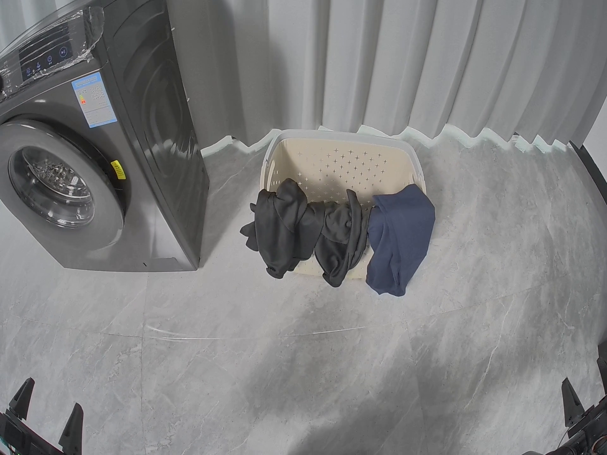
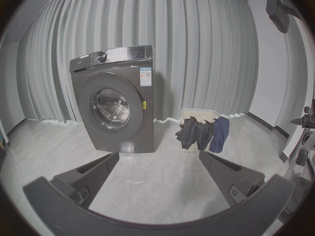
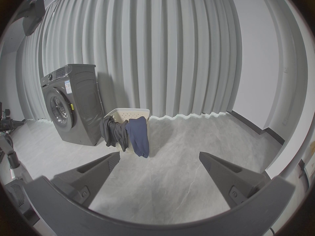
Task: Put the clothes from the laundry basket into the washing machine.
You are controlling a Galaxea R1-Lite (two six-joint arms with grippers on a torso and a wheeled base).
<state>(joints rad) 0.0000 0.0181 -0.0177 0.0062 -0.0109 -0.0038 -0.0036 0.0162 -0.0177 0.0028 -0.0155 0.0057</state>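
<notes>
A cream laundry basket (image 1: 344,159) stands on the floor in front of the curtain. Two dark grey garments (image 1: 284,225) and a navy garment (image 1: 398,235) hang over its near rim. To its left stands a dark grey washing machine (image 1: 158,127) with its round door (image 1: 54,188) shut. My left gripper (image 1: 47,412) is low at the near left, open and holding nothing. My right gripper (image 1: 585,387) is low at the near right, also open and bare. Both are far from the basket. The wrist views show the basket (image 2: 200,113) (image 3: 126,113) and the machine (image 2: 113,99) (image 3: 70,102) from afar.
Grey marble-look floor (image 1: 316,361) spreads wide between the grippers and the basket. A pleated white curtain (image 1: 411,45) hangs behind. A dark baseboard (image 1: 591,165) runs along the right wall.
</notes>
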